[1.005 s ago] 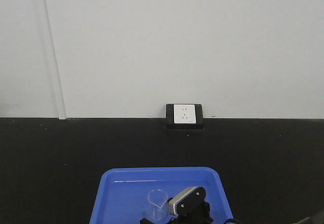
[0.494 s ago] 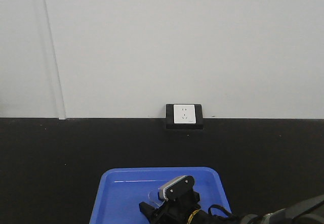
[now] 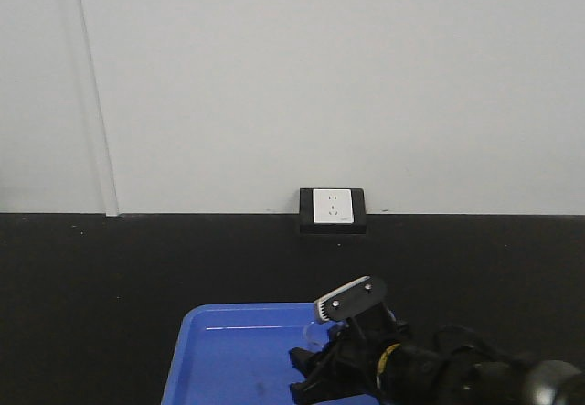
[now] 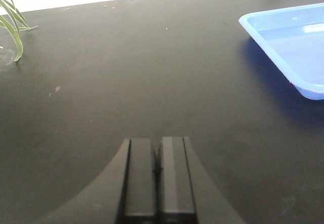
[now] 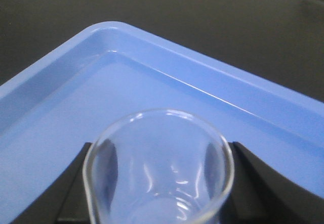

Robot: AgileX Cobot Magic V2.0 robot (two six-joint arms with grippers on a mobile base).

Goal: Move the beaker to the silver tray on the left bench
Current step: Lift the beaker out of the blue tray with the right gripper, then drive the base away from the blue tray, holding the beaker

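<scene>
Holding the beaker [image 5: 159,183] in the right jaws, one dark pad pressed against each side of the clear glass. Upright, open mouth toward the wrist camera. Placed over the floor of the blue tray [image 5: 152,77], near one of its rounded corners. The base hangs clear above the tray floor. Beyond the tray rim, only the black surface [image 5: 202,11].

From the front view, hard to make out the glass behind the dark arm and its cables, low over the right part of the blue tray. Farther back on the same surface, against the pale wall [image 3: 320,76], a white socket in a black frame [image 3: 333,207].

Left jaws pressed together, pads meeting with no gap between them and nothing held. Hanging above a bare stretch of the black surface, well apart from the beaker. Off to the right in that wrist view, a corner of the blue tray. At the far left edge, a few thin green leaves [image 4: 12,21].
</scene>
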